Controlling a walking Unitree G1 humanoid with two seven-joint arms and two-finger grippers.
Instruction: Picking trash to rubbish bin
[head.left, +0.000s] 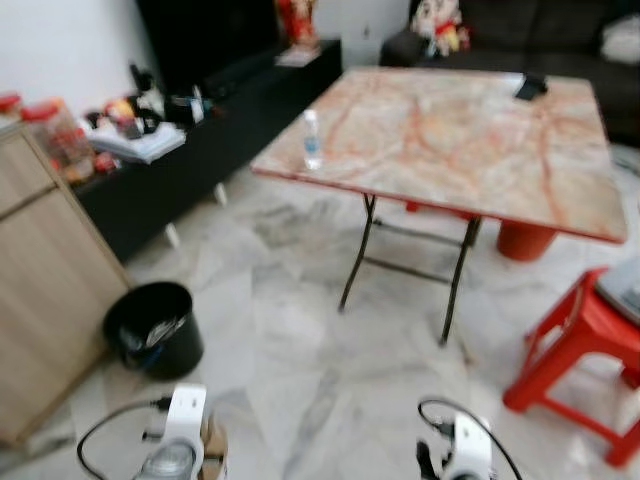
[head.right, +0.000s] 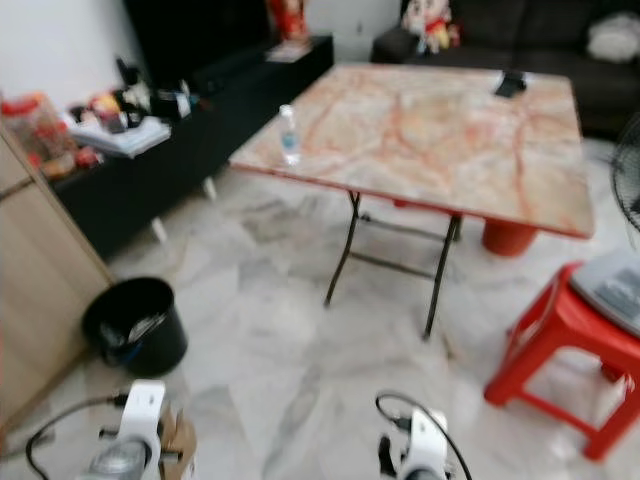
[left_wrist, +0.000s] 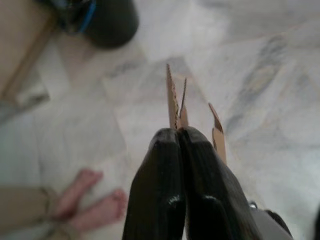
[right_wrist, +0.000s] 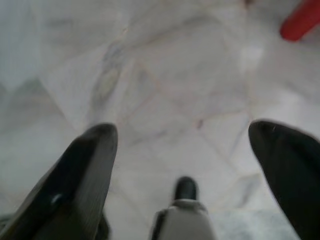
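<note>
A black rubbish bin (head.left: 152, 328) with trash inside stands on the marble floor at my left, beside a wooden cabinet; it is also the dark bin (left_wrist: 107, 21) in the left wrist view. My left gripper (left_wrist: 179, 134) is shut on a piece of brown cardboard (left_wrist: 174, 102), which pokes out past the fingertips and shows as a brown scrap (head.left: 213, 444) at the bottom of the left eye view. My right gripper (right_wrist: 182, 137) hangs open over bare floor with nothing between its fingers. A clear plastic bottle (head.left: 312, 140) stands near the left edge of the marble-patterned folding table (head.left: 460, 130).
A wooden cabinet (head.left: 40, 290) is at the left. A low black TV bench (head.left: 190, 150) with clutter runs along the back left. A red plastic stool (head.left: 590, 350) stands at the right. A person's bare feet (left_wrist: 90, 197) are close to my left arm.
</note>
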